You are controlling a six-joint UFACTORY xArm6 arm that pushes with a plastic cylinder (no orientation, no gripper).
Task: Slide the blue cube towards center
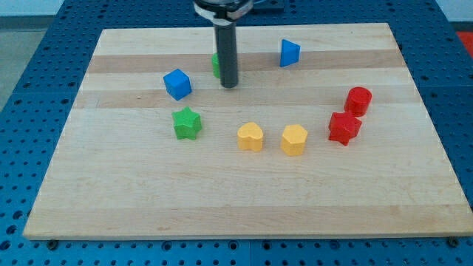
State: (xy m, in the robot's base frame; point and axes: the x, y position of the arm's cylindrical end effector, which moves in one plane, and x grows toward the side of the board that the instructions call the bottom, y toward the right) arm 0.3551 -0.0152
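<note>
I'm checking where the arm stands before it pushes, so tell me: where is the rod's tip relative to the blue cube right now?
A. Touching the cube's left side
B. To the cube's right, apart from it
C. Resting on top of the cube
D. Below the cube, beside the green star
B: my tip stands to the view's right of the blue cube, with bare board between them, not touching it.
</note>
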